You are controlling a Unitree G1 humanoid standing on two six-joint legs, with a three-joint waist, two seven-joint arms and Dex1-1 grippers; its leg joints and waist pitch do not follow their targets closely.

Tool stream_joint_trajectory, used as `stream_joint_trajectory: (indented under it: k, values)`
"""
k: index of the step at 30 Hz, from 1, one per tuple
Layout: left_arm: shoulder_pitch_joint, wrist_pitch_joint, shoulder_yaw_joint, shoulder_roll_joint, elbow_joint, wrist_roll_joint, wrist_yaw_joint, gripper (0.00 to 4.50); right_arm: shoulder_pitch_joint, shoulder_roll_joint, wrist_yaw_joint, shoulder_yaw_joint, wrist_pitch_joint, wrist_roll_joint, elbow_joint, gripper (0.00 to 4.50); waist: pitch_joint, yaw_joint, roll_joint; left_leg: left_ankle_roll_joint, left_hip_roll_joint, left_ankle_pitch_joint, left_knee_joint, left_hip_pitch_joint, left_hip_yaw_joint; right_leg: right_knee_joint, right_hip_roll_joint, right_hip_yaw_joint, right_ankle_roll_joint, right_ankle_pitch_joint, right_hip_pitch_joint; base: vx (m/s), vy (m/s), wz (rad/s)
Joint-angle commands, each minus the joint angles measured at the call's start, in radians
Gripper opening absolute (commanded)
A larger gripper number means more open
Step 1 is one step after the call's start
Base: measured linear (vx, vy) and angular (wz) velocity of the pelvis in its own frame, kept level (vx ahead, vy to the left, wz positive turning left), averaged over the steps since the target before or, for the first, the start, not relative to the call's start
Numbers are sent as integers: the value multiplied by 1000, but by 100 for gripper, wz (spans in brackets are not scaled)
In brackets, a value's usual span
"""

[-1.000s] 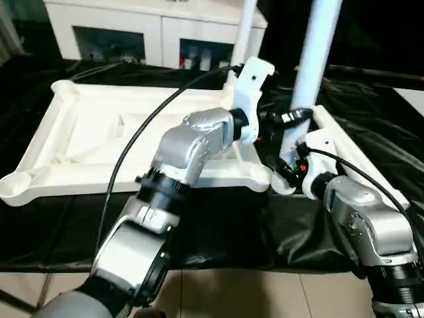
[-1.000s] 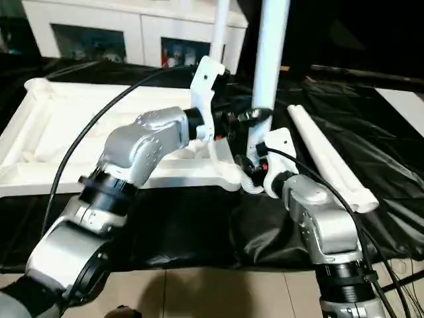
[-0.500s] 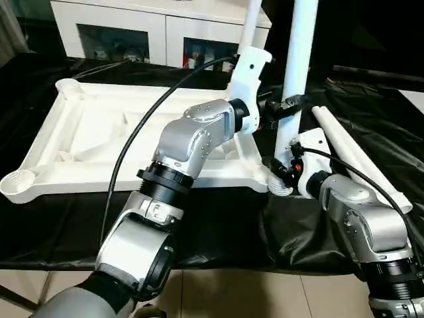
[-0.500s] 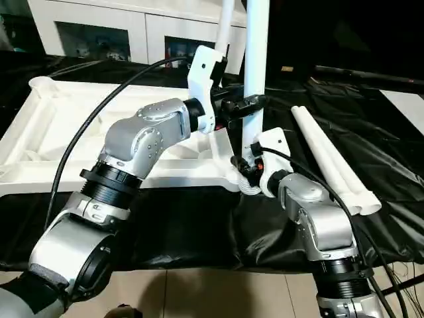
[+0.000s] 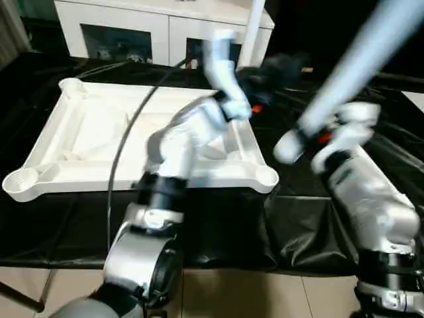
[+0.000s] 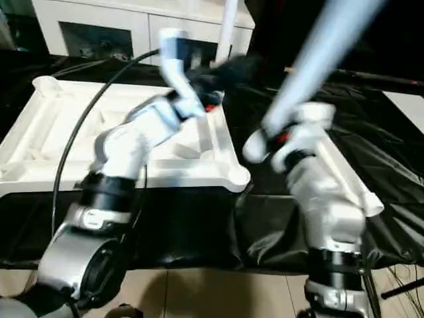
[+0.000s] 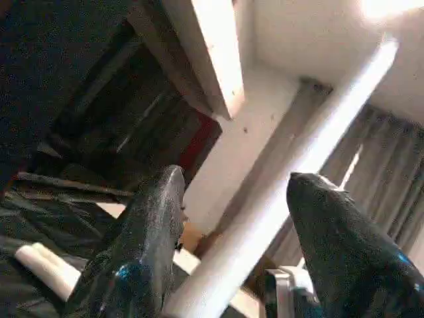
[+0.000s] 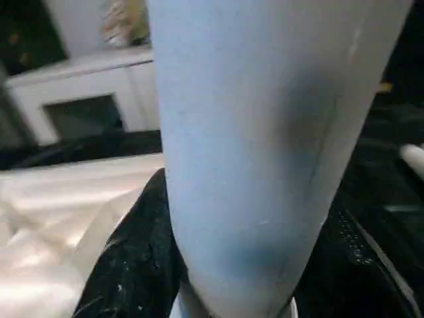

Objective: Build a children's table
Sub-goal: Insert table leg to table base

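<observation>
White table leg (image 5: 358, 73) sits tilted in right gripper (image 8: 232, 265), fingers clamped on it. Left gripper (image 7: 232, 238) half open, empty. Tabletop (image 5: 40, 179) lies underside up.

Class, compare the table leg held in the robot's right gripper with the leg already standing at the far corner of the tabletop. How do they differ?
The held leg tilts steeply, leaning right; the standing leg rises nearly upright. The held leg hangs in the air in the right gripper, clear of the tabletop; the standing leg rises from the tabletop's far edge, with no gripper on it. Both are long white tubes.
</observation>
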Motion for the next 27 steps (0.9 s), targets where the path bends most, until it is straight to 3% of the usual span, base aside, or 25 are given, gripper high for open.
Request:
stream_joint_trajectory:
  k: [1, 2, 3, 4, 5, 6, 9, 10, 12, 15, 16, 18, 27]
  values:
    - [12, -181, -238, 120, 136, 292, -80, 285, 50, -80, 9, 19, -13, -89, 6, 186, -77, 1, 4, -18, 9, -202, -70, 38, -1, -80, -27, 20, -133, -137, 31, 0, 0, 0]
    - [12, -181, -238, 120, 136, 292, -80, 285, 50, -80, 9, 19, -13, -89, 6, 186, -77, 1, 4, -21, 11, -203, -72, 36, -2, -85, -26, 22, -94, -157, 33, 0, 0, 0]
    - [6, -268, -383, 196, 224, 455, -105, 285, 78, -106, 26, 41, -7, -121, -4, 186, -82, -1, 7, -44, 9, -171, -75, 32, -7, -77, -29, 23, -62, -127, 41, 0, 0, 0]
    - [1, -300, -463, 239, 274, 534, -132, 285, 94, -116, 36, 47, 3, -125, -13, 186, -83, 0, 9, -42, 9, -173, -75, 33, -7, -84, -27, 24, -36, -136, 37, 0, 0, 0]
    - [-3, -315, -518, 268, 309, 584, -154, 302, 106, -120, 42, 48, 12, -123, -21, 186, -84, -7, 11, -56, 8, -177, -74, 33, -8, -70, -29, 24, -41, -118, 37, 0, 0, 0]
    - [-8, -321, -559, 293, 351, 623, -172, 312, 125, -132, 53, 54, 20, -127, -35, 185, -85, -7, 8, -58, 9, -172, -74, 34, -7, -71, -31, 24, -53, -105, 38, 0, 0, 0]
    - [-9, -317, -568, 301, 366, 629, -180, 322, 135, -139, 57, 58, 22, -127, -41, 185, -88, -10, 10, -50, 13, -150, -70, 34, -6, -54, -36, 21, -154, -23, 40, 0, 0, 0]
    - [-15, -323, -577, 309, 409, 636, -193, 332, 152, -150, 65, 61, 35, -121, -54, 185, -87, -11, 18, -41, 13, -150, -69, 35, -3, -52, -36, 22, -187, 0, 38, 0, 0, 0]
    - [-13, -321, -587, 315, 431, 638, -241, 332, 164, -163, 70, 69, 48, -108, -61, 185, -81, -11, 17, -30, 13, -189, -70, 38, 0, -58, -38, 24, -215, -38, 37, 0, 0, 0]
    - [-21, -361, -588, 310, 486, 655, -260, 342, 177, -176, 81, 93, 57, -111, -70, 185, -79, -11, 20, -34, 15, -226, -72, 39, -1, -64, -40, 25, -216, -88, 36, 0, 0, 0]
    - [-34, -397, -588, 303, 533, 669, -258, 307, 184, -179, 93, 104, 58, -121, -76, 185, -79, -11, 19, -35, 14, -234, -73, 40, -1, -67, -39, 25, -213, -101, 35, 0, 0, 0]
    - [-63, -432, -586, 292, 609, 695, -223, 304, 198, -176, 112, 119, 65, -127, -92, 185, -79, -14, 19, -44, 15, -264, -74, 39, -5, -71, -41, 24, -199, -125, 35, 0, 0, 0]
    - [-86, -394, -577, 284, 664, 696, -300, 215, 216, -180, 119, 141, 79, -119, -120, 185, -78, -13, 21, -30, 18, -258, -74, 41, -4, -65, -43, 24, -239, -86, 34, 0, 0, 0]
